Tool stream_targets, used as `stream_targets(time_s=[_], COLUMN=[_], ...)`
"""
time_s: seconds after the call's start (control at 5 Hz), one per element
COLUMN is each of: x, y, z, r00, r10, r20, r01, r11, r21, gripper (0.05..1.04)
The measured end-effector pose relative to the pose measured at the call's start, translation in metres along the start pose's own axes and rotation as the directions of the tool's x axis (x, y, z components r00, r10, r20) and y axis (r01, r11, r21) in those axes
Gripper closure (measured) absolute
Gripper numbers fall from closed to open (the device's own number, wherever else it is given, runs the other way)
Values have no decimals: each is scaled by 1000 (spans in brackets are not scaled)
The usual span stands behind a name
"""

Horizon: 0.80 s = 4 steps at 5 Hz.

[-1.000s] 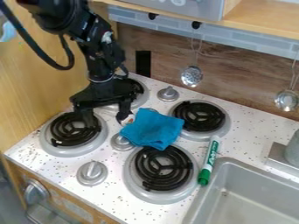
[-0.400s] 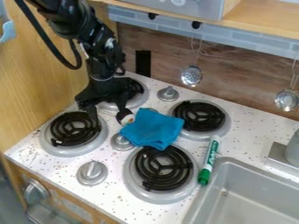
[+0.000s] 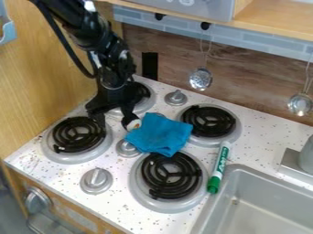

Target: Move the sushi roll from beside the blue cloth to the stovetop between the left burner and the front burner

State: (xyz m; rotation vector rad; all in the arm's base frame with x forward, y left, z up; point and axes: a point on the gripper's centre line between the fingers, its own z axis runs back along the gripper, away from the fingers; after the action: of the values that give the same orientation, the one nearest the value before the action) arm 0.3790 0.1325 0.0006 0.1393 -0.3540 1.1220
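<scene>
Hanging just beside the cloth, on its left in the view, the gripper is held with its jaws spread and pointed down; nothing can be made out as pinched between them. By this pose, the near jaw is brought close to the cloth's left edge, where a small white-and-orange thing is seen. The cloth is laid loosely folded on the stove top, and is apparently propped a little by the burner rims overlapped by its edges: the front burner below it, the back burner to its right. The marker is set down to the cloth's lower right, perhaps steadied by the rim of the sink. What the small thing is cannot be told, since it is partly covered by the jaw and the cloth. The far burner, above and left of the cloth, is partly hidden by the gripper. Whatever lies under the folds cannot be seen.
</scene>
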Motion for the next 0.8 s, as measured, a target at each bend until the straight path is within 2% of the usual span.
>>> stream_targets(time_s=[0.2, 0.4, 0.8], x=[4, 5, 8], y=[-5, -9, -18], z=[-10, -15, -14], r00=[1000, 1000, 997], r10=[24, 31, 70], r20=[2, 2, -10], r01=[-24, -31, -70], r11=[1000, 999, 998], r21=[19, 19, -2], gripper=[82, 82, 82])
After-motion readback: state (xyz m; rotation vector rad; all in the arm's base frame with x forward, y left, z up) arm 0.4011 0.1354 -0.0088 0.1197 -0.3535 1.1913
